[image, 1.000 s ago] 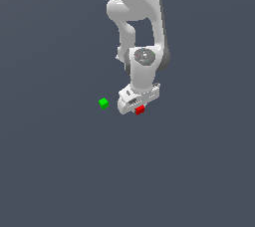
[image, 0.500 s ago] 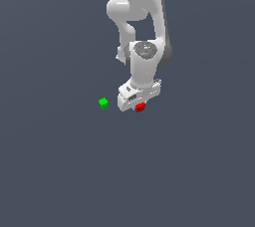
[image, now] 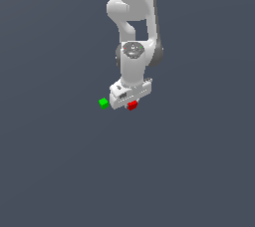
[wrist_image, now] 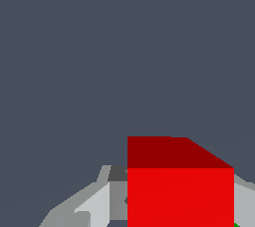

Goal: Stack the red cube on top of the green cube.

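In the exterior view I see the white arm [image: 132, 17] coming down from the top of the picture over a plain dark grey floor [image: 55, 171], whose edges lie outside the frame, so I cannot place anything against an edge or corner. The gripper [image: 131, 103] hangs at the arm's lower end, and the red cube [image: 132, 105] shows just under its white body, partly covered by it. The green cube [image: 103, 103] sits on the floor just beside the gripper, toward the exterior view's left, near the red cube but apart from it, at about the same height in the picture. In the wrist view the red cube [wrist_image: 180, 191] fills much of the picture, with a darker red face above a brighter one, and grey finger parts [wrist_image: 94, 206] show on either side of it, right against its sides. I read the fingers as pinching the red cube between them. A thin sliver of the green cube [wrist_image: 237, 225] shows at the picture's corner, beside the red cube.
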